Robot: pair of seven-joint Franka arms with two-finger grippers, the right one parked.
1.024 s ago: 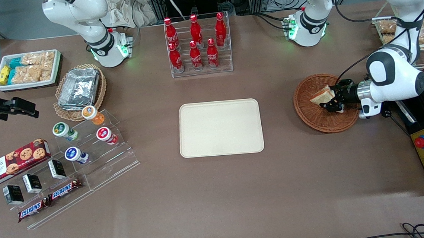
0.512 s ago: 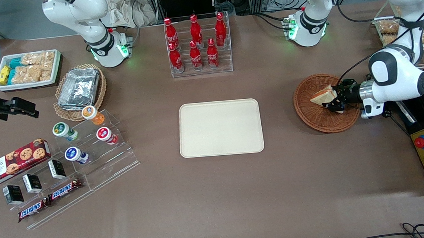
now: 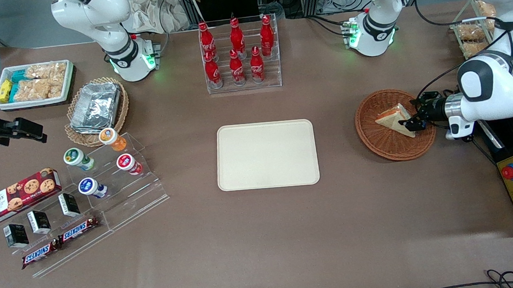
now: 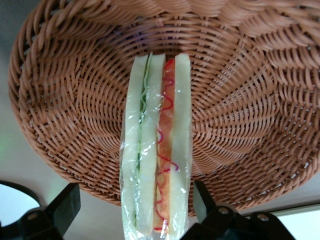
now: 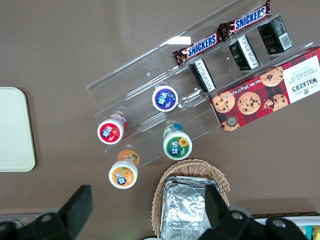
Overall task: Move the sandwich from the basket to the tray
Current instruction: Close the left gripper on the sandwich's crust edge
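Here, in the front view, the triangular white-bread sandwich point(image 3: 394, 118) lies in the round reddish-brown woven wicker basket point(image 3: 380, 142), well apart from the flat cream-beige rectangular plastic tray point(image 3: 266, 155); the black two-finger gripper point(image 3: 412, 121) sits at the sandwich's edge. In the left wrist view, its jaws stand spread, one on either side of the wrapped sandwich point(image 4: 156, 150), one finger point(image 4: 60, 210) clear of it.

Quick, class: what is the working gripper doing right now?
Gripper: open, fingers either side of the sandwich in the basket, not clamped.
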